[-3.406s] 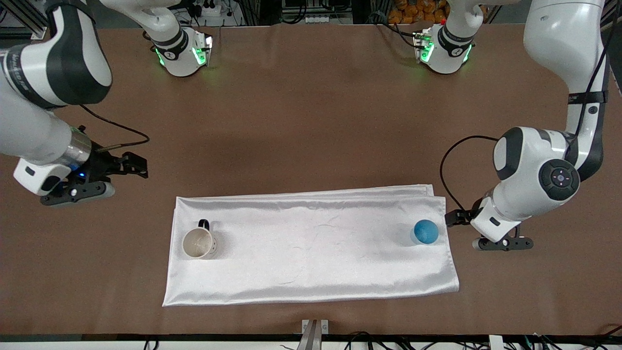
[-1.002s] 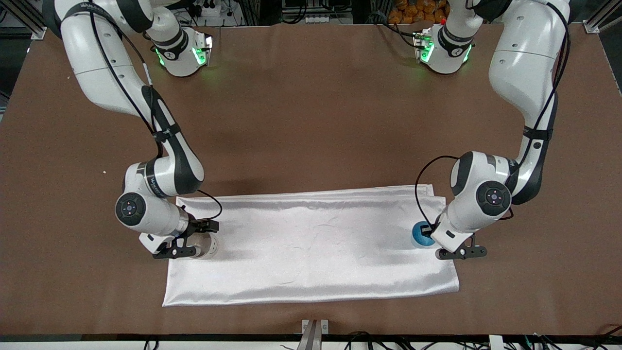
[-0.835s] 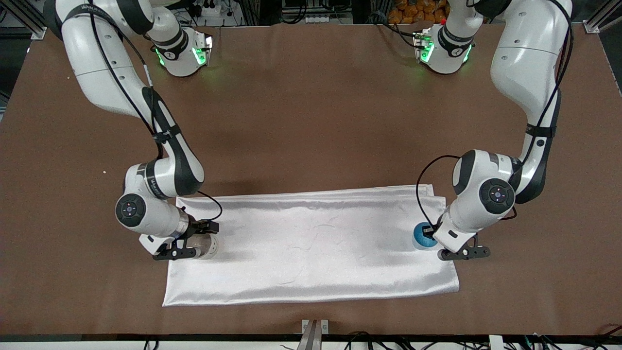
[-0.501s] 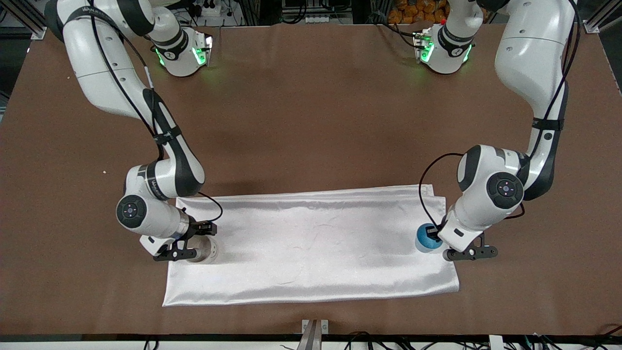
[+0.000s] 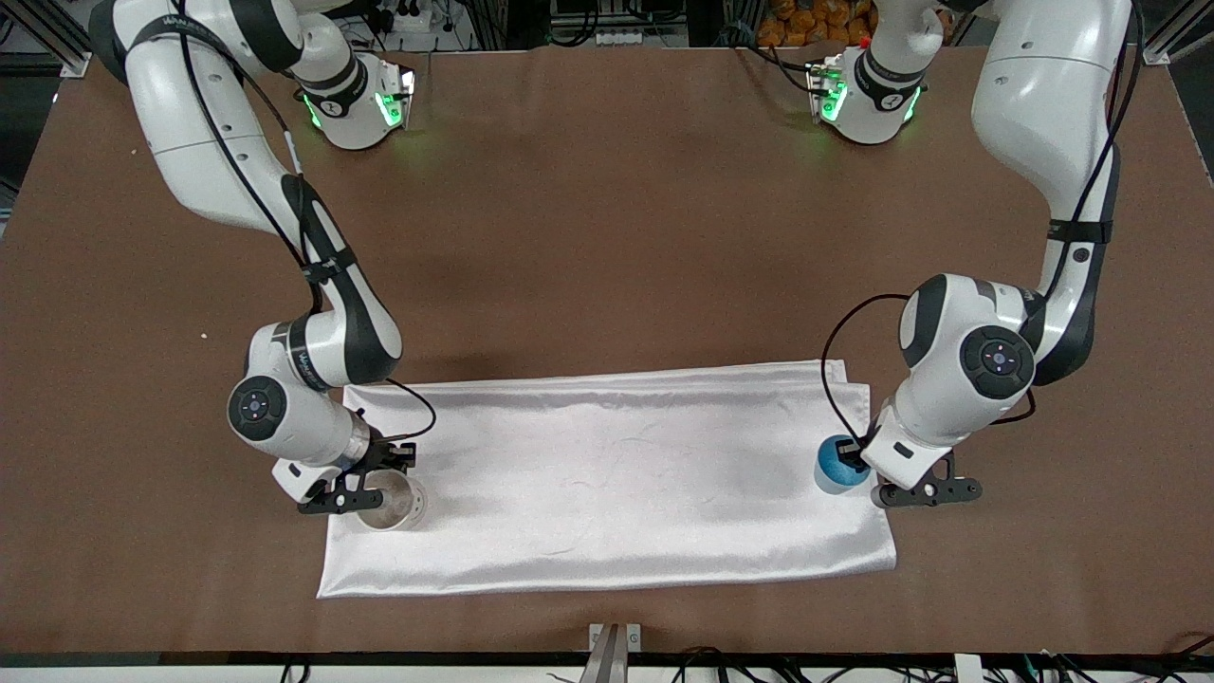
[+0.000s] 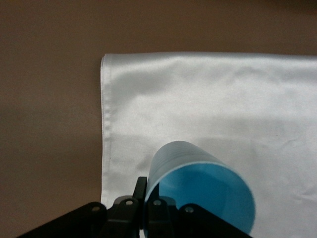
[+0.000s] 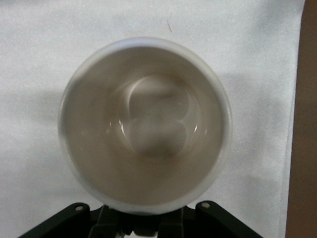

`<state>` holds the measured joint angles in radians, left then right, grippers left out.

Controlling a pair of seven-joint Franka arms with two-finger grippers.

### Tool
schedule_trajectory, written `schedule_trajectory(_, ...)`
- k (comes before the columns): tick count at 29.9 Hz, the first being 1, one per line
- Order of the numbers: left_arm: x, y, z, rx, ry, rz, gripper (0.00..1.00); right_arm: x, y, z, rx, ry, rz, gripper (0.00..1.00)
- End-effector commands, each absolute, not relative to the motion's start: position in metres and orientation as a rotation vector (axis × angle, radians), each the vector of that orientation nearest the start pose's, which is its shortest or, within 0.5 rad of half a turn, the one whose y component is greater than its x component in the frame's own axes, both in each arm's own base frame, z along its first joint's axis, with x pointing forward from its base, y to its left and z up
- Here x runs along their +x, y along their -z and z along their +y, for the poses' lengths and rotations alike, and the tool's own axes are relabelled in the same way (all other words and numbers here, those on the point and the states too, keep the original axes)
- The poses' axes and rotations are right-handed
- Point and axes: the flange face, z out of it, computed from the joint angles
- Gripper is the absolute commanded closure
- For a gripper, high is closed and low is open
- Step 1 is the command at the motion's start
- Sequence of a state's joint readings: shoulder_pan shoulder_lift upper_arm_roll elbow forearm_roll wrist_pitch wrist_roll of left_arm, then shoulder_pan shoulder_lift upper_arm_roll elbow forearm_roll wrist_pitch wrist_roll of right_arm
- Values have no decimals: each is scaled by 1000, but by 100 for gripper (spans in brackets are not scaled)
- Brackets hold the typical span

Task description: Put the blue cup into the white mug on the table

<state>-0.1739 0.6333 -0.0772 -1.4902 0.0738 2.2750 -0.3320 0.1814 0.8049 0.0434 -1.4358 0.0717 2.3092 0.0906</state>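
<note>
Your left gripper [image 5: 853,462] is clamped on the rim of the blue cup [image 5: 835,467], over the cloth [image 5: 616,484] at the left arm's end. Your right gripper [image 5: 372,477] pinches the mug [image 5: 389,503] at the cloth's right-arm end.

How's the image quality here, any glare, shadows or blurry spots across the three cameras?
Front view: sheen on the white cloth, soft arm shadows on the table, green glow at the arm bases. Left wrist view: the blue cup is sharp; the left gripper is dark. Right wrist view: the white mug has a soft, blurred rim and small glints inside.
</note>
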Motion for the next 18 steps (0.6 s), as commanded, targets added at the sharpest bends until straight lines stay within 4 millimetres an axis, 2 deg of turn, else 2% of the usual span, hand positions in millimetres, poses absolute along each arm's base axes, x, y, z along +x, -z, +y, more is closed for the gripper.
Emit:
schedule_trajectory(1, 701, -334, -171, -3134, 242, -81, 100, 717, -224, 172, -3053, 104, -123, 100)
schedule_trajectory(5, 701, -334, -171, -3135, 242, -82, 100, 711, -230, 180, -3048, 39, -118, 100)
schedule_trajectory(12, 700, -332, -172, -3135, 237, -79, 100, 694, -276, 202, -3042, -85, -67, 100)
schedule_trajectory(15, 701, -334, -171, -3135, 242, -82, 100, 681, -287, 210, -3042, -98, -58, 100)
schedule_trajectory(18, 701, -334, -171, -3135, 242, -79, 100, 667, -301, 210, -3046, -95, -56, 100)
